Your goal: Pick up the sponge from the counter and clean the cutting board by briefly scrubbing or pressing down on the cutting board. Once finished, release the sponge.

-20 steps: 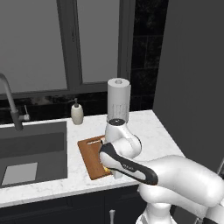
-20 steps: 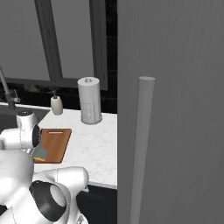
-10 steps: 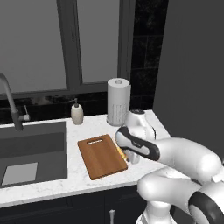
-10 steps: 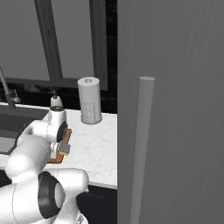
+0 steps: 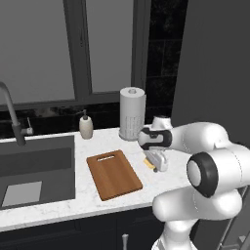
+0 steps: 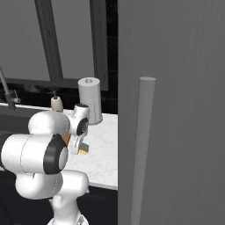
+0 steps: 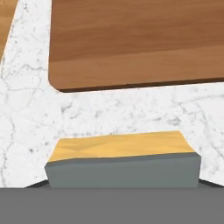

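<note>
The sponge [image 7: 122, 164], a yellow block with a grey-green layer, is held in my gripper over the white marble counter [image 7: 26, 122] just right of the brown cutting board [image 5: 114, 174]. My gripper [image 5: 158, 163] hangs low with the sponge [image 5: 148, 162], wrist bent down. In the hand view the sponge sits close at the bottom, with a dark sliver of a finger at each of its ends, so the jaws are closed on it. The board's rounded edge [image 7: 135, 39] runs across the top. From the right base view the sponge [image 6: 83, 148] shows beside the gripper [image 6: 78, 147].
A white paper towel roll [image 5: 132, 113] stands behind the gripper, with a soap bottle [image 5: 86, 125] to its left. The dark sink [image 5: 34, 168] and faucet [image 5: 12, 112] lie left of the board. A tall grey panel with a bar handle [image 6: 143, 149] is at the right.
The arm has swung right from over the cutting board with the sponge to the counter beside it and dropped low. The board has not moved.
</note>
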